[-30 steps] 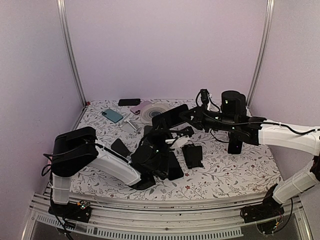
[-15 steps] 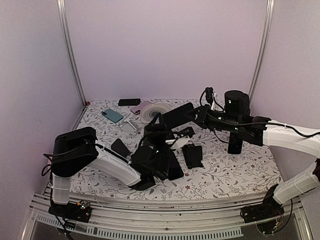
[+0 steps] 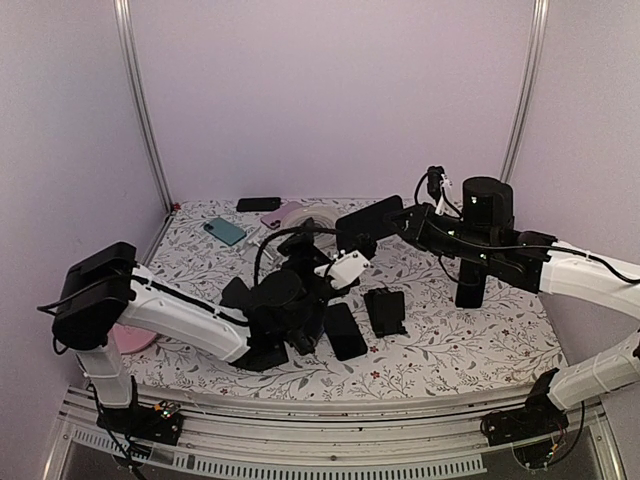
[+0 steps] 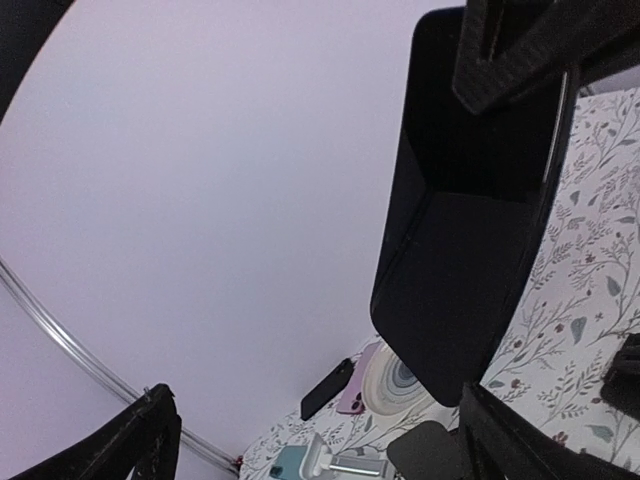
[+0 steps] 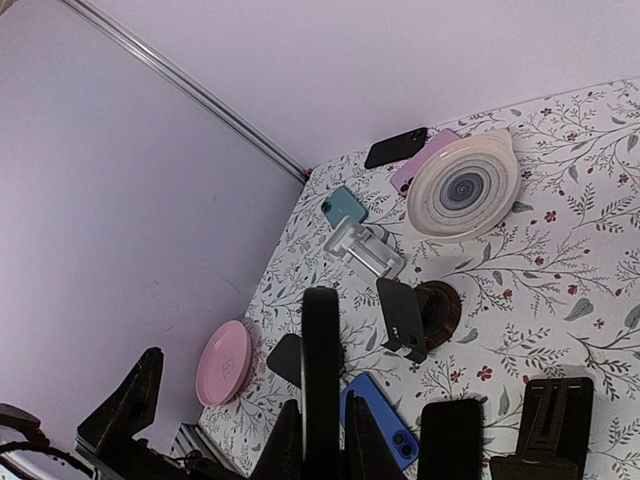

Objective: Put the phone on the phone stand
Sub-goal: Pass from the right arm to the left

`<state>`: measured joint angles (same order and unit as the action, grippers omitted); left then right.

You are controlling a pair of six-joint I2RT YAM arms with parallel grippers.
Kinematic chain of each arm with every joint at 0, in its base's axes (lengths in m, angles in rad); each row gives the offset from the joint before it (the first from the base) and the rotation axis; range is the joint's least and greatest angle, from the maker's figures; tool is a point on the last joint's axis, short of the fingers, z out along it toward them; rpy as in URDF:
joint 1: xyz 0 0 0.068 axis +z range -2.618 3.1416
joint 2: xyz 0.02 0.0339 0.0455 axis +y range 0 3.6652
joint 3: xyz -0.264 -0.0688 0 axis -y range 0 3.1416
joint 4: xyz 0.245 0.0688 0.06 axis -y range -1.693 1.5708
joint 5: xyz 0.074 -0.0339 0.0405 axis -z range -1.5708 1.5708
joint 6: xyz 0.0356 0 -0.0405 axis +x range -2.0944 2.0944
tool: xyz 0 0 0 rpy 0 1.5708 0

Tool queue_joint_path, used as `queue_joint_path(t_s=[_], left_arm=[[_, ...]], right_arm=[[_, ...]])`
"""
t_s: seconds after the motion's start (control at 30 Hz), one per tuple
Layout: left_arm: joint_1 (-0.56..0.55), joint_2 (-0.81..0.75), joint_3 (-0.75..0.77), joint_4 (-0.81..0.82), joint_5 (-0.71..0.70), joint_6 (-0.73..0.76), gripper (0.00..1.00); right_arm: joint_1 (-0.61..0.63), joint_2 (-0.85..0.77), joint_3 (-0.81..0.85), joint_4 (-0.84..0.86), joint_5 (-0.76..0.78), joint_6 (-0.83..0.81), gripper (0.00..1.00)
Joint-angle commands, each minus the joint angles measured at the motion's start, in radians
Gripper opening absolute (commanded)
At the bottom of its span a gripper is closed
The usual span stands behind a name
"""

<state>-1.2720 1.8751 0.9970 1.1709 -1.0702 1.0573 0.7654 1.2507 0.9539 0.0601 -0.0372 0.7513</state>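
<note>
A black phone (image 3: 368, 222) hangs in the air over the middle of the table, with my right gripper (image 3: 402, 224) shut on its right end. In the right wrist view the phone (image 5: 320, 370) shows edge-on between the jaws of that gripper (image 5: 322, 420). My left gripper (image 3: 325, 252) stands open just below and left of the phone, apart from it. In the left wrist view the phone (image 4: 470, 230) fills the upper right, above the wide-open left gripper (image 4: 320, 420). A black phone stand (image 5: 405, 318) on a round brown base stands on the table below.
A white stand (image 5: 362, 247), teal phone (image 3: 225, 231), striped plate (image 3: 315, 222), pink phone (image 3: 283, 213) and black phone (image 3: 258, 204) lie at the back. A blue phone (image 5: 380, 415), another black phone (image 3: 345, 330), a flat black stand (image 3: 384, 310) and a pink dish (image 3: 130, 338) lie nearer.
My left gripper has opened and let go of the phone. My right gripper has carried the phone up and to the right. The left arm has swung leftward.
</note>
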Motion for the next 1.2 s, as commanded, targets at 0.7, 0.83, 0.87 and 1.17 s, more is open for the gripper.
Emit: queue_joint_path(t_s=[0.7, 0.83, 0.87, 1.17], left_arm=[[0.304, -0.555, -0.164, -0.801, 1.045, -1.236, 0.93], [0.350, -0.581, -0.193, -0.798, 1.150, -1.271, 0.93], [0.359, -0.584, -0.198, -0.799, 1.174, -1.278, 0.93], [0.378, -0.569, -0.207, -0.807, 1.417, -1.266, 0.89]], right_arm=[[0.000, -0.105, 0.076, -0.148, -0.114, -0.351, 0.02], [0.000, -0.093, 0.094, -0.168, -0.206, -0.412, 0.02], [0.001, -0.093, 0.096, -0.172, -0.222, -0.421, 0.02], [0.002, -0.125, 0.080, -0.192, -0.372, -0.517, 0.02]])
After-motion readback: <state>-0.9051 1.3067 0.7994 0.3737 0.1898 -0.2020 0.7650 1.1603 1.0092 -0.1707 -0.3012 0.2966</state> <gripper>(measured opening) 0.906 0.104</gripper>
